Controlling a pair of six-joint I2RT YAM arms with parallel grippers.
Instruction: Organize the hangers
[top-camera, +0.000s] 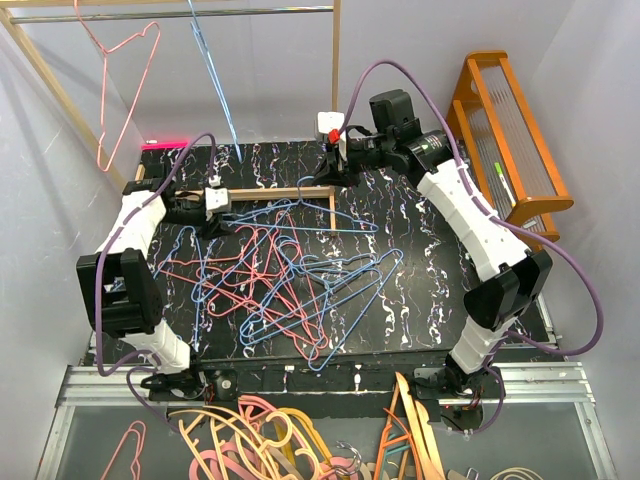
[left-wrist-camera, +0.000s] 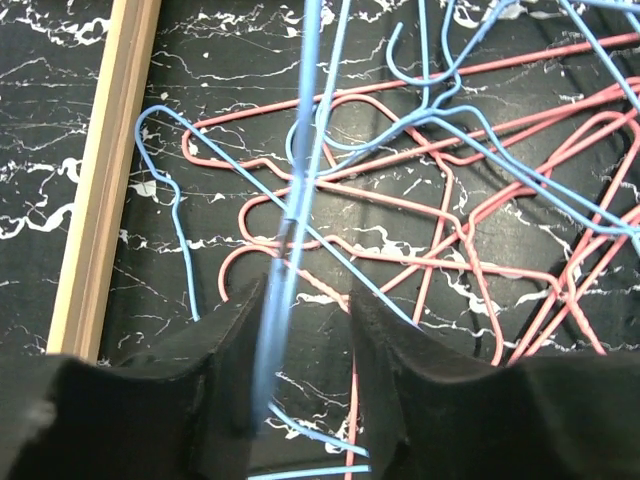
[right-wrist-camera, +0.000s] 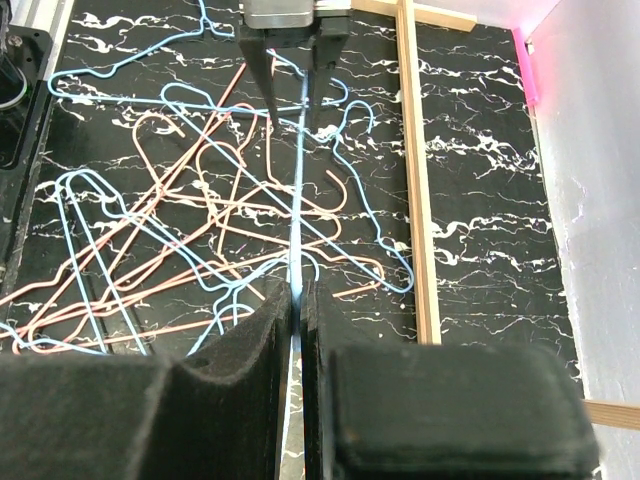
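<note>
Several thin wire hangers (top-camera: 290, 290), pink-red and light blue, lie tangled on the black marbled table. My right gripper (top-camera: 328, 168) is shut on a wire of one light blue hanger (right-wrist-camera: 300, 200), held above the pile; its jaws (right-wrist-camera: 300, 290) pinch the wire tight. The same wire runs across to my left gripper (top-camera: 228, 205), which also shows in the right wrist view (right-wrist-camera: 295, 110). The left jaws (left-wrist-camera: 305, 300) are open, and the blue wire (left-wrist-camera: 300, 150) passes between them close to the left finger. One pink hanger (top-camera: 125, 90) and one blue hanger (top-camera: 215, 80) hang on the rail (top-camera: 270, 12).
A wooden frame bar (top-camera: 280, 193) crosses the table's far side, with uprights at the back. An orange wooden rack (top-camera: 510, 130) stands at the right. Thicker orange, pink and cream hangers (top-camera: 260, 430) lie below the table's near edge.
</note>
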